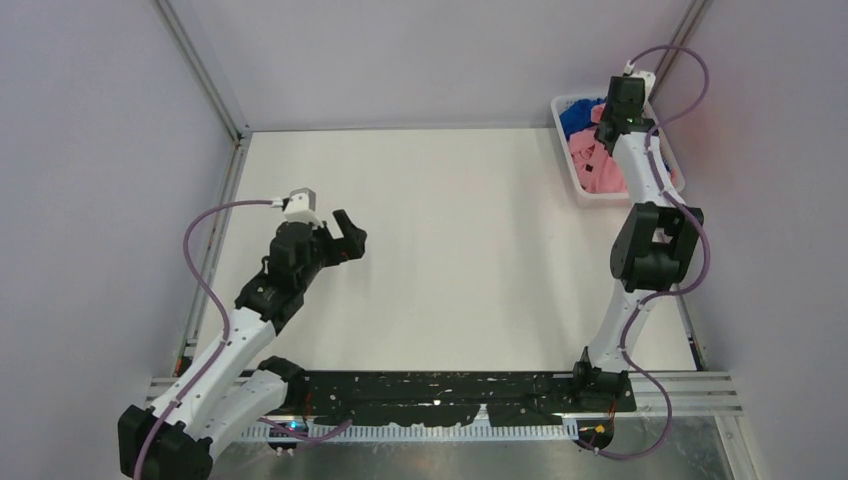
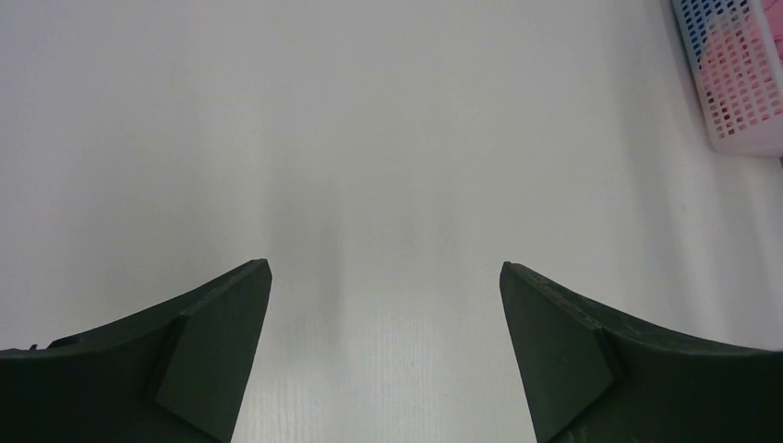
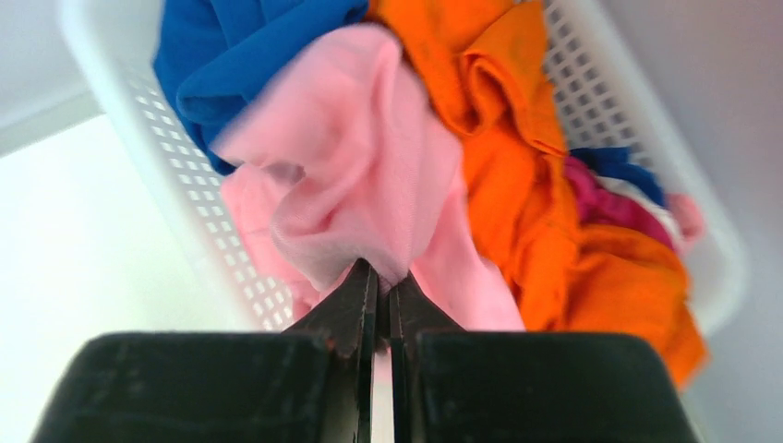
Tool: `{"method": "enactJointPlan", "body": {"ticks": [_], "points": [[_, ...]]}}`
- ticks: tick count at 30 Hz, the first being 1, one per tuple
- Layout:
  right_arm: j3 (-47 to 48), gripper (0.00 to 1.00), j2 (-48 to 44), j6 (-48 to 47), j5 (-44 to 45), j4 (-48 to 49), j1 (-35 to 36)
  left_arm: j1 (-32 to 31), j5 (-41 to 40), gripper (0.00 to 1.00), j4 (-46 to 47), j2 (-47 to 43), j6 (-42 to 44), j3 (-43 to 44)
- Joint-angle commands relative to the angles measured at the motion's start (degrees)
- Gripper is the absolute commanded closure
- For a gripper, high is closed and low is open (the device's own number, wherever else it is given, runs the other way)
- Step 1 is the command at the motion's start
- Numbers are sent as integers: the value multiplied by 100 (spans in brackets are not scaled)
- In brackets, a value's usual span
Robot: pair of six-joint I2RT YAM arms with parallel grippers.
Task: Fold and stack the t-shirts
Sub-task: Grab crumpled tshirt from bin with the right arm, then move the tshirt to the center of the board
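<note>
Pink t-shirt (image 3: 369, 185) between closed right jaws

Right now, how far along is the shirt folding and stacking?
Done: nothing; no folded shirt or stack shows on the table. In hand: the right gripper is shut on the light pink t-shirt over the basket, while the left gripper hangs open over the table. Left: that shirt plus the orange t-shirt, blue t-shirt and hot pink t-shirt bunched in the basket all need folding and stacking.
</note>
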Motion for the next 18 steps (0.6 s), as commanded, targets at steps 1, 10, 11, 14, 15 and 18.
{"method": "enactJointPlan", "body": {"ticks": [1, 10, 11, 14, 15, 18], "points": [[-171, 95, -1716, -134, 276, 418, -3, -15, -39, 1, 39, -322, 6, 38], [305, 95, -2878, -147, -203, 640, -3, -14, -19, 1, -121, -799, -49, -16], [430, 95, -2893, -159, -215, 577, -3, -11, -35, 1, -145, -845, -53, -22], [1032, 95, -2867, -226, -555, 513, -3, -14, -46, 1, -169, -952, -72, -41], [1127, 95, -2860, -220, -754, 532, -3, -11, -49, 1, -177, -976, -79, -42], [1719, 95, -2781, -160, -1201, 534, -3, -13, -43, 1, -189, -1007, -94, -31]]}}
